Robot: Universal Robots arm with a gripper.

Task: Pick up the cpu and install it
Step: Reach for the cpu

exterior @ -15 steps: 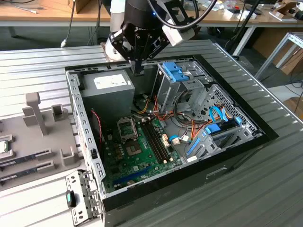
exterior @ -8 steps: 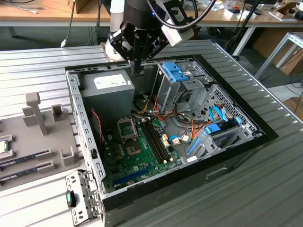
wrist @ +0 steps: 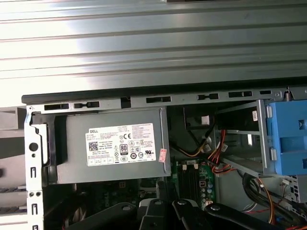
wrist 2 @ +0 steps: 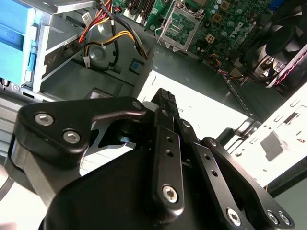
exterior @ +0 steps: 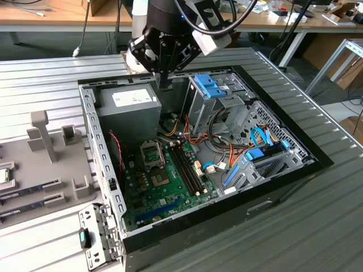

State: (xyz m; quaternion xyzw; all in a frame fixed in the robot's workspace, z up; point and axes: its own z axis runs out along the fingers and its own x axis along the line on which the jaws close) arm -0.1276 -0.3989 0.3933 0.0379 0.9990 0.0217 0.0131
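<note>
Placement first: the gripper [exterior: 164, 83] hangs over the far end of the open computer case [exterior: 272, 190], above the seam between the power supply box [exterior: 127, 110] and the blue plastic drive cage [exterior: 207, 86]. Its jaws look drawn together into one narrow black tip, with nothing seen between them.

What I take to be the cpu [exterior: 4, 174] lies well apart, at the exterior view's left edge. It is a flat square with a pale metal top and a thin greenish rim, half cut off. It sits in a grey moulded holder [exterior: 42, 136] on the ribbed metal bench [exterior: 45, 73], probably so it lies level for a clean grasp.

Inside the case, the socket frame [exterior: 152, 154] is bare stamped steel on the glossy green motherboard [exterior: 170, 195], near the case's left wall.
</note>
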